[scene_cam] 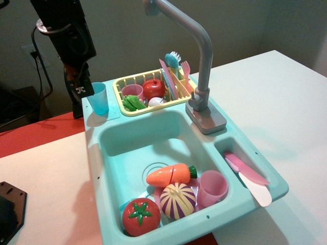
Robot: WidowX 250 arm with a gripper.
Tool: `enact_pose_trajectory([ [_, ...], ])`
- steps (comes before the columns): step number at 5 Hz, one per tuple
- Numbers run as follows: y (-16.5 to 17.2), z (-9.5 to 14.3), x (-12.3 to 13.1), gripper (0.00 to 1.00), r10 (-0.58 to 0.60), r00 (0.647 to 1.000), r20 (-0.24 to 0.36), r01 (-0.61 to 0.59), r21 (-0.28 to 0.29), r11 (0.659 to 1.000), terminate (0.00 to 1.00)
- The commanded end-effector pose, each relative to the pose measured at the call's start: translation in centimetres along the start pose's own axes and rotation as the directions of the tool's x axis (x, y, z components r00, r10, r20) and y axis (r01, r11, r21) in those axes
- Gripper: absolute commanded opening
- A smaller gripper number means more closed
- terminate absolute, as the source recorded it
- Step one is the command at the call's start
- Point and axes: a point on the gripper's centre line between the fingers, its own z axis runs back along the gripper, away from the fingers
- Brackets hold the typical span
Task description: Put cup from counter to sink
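The light-blue cup (99,98) stands upright on the turquoise counter (113,113) at the back left corner of the sink unit, in its shallow recess. My black gripper (80,99) hangs just to the left of the cup, with its fingers apart and nothing between them. One finger (84,88) is close to the cup's left rim; I cannot tell if it touches. The sink (133,138) lies in front of the cup, under the tall grey faucet (203,56).
In the sink lie a carrot (171,174), a tomato (140,217), a striped purple vegetable (178,200) and a pink cup (212,188). The yellow dish rack (118,97) behind holds toys and utensils. The side compartment (230,145) holds a pink knife (245,170).
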Motion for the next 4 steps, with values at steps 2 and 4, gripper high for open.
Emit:
enact_pose_trajectory([
  [2, 0.7, 0.3, 1.6, 1.0, 0.024, 1.0, 0.002, -0.024, 0.005, 1.0, 0.0],
  [4, 0.6, -1.5, 2.4, 1.0, 0.025, 0.999, -0.039, -0.025, 0.011, 1.0, 0.0],
])
